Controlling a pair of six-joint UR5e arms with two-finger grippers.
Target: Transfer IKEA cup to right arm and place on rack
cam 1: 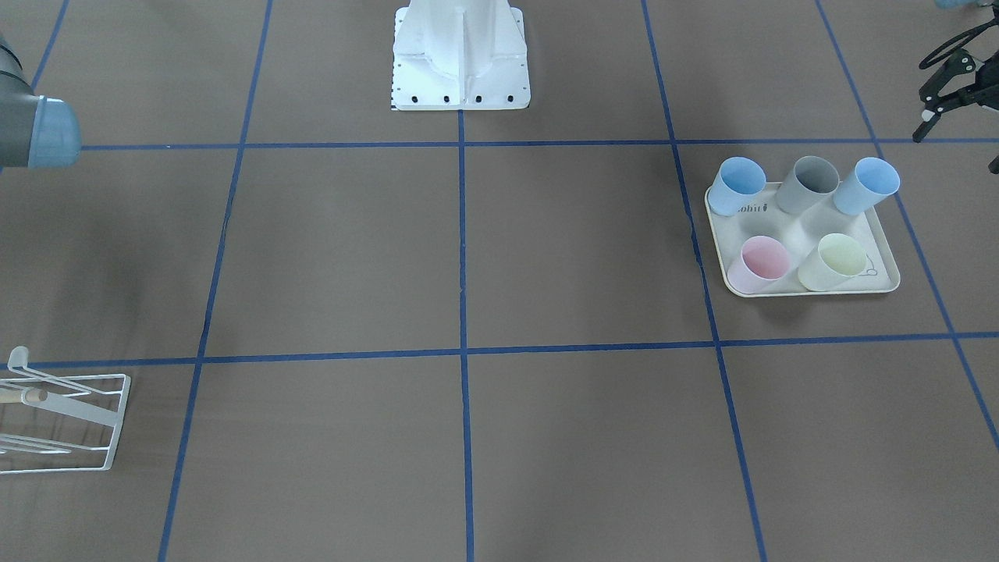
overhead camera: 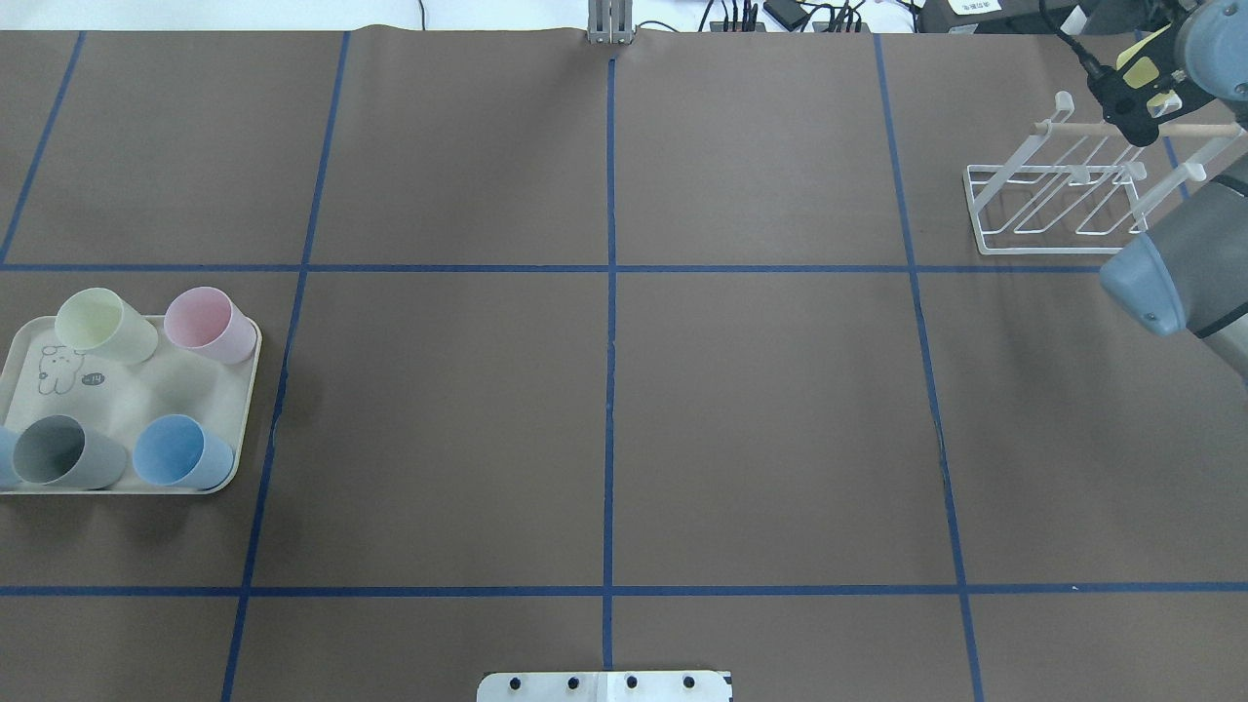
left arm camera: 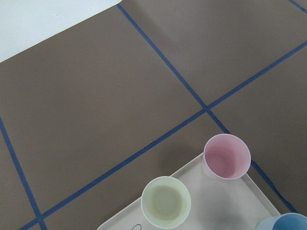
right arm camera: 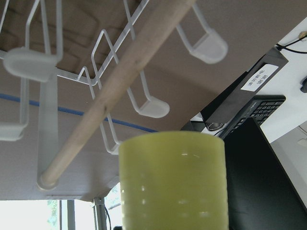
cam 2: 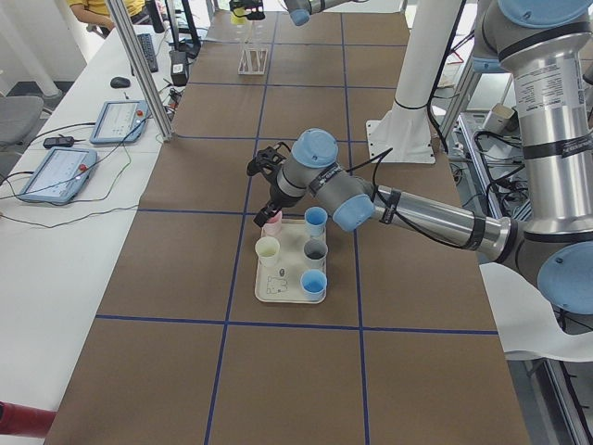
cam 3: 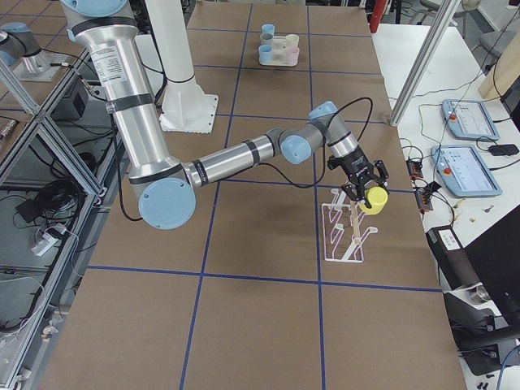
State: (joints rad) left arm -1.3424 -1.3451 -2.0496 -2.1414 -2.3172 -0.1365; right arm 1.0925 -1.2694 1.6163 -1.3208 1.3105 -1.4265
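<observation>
- IKEA cup (right arm camera: 171,184), yellow: we see it clamped between the right gripper's (cam 3: 370,195) jaws, closed on its sides.
- The rack (cam 3: 345,236) stands just beyond those jaws, its dowel (right arm camera: 120,91) near the cup.
- Left gripper (cam 2: 269,213) hangs above the pink cup (cam 2: 272,223); its jaws are wide open.

The right arm (cam 3: 236,158) reaches far out. Its right gripper (cam 3: 365,188) points more sideways than down and squeezes a yellow cup (cam 3: 376,200). The left arm (cam 2: 426,215) stretches out, its left gripper (cam 2: 267,211) pointing down (fingers wide open).
</observation>
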